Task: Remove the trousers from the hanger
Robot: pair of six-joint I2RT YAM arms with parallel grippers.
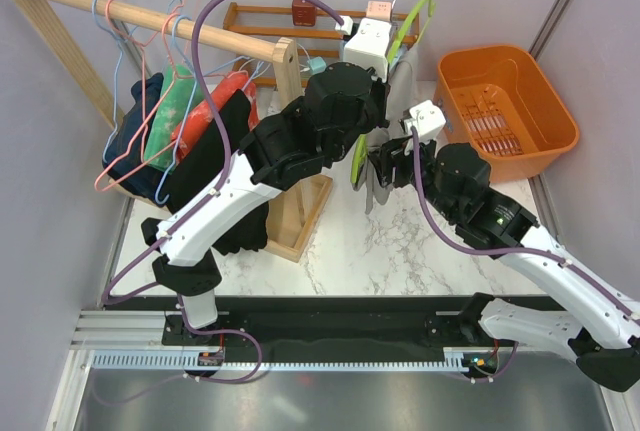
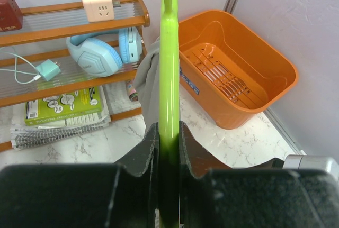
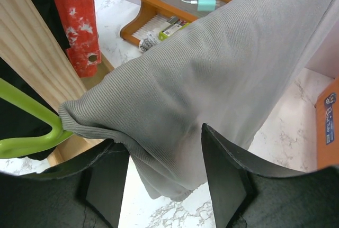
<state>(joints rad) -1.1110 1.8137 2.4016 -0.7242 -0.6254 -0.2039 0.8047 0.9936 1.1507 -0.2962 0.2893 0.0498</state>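
The left gripper (image 2: 168, 138) clamps the hanger (image 2: 169, 53); the right gripper (image 3: 159, 154) gapes around the trousers (image 3: 212, 80) and should next pinch them and pull rightward.

Hanger (image 2: 169, 80) was smooth, glossy plastic, and the trousers (image 3: 212, 90) were a matt, finely ribbed knit cloth. Tub (image 2: 275, 64) was shiny plastic too, tabletop (image 1: 370, 251) polished marble-look, rack post (image 3: 26, 43) bare grainy wood.

Trousers (image 3: 212, 80) on hanger (image 2: 169, 69), tub (image 2: 241, 43) to right
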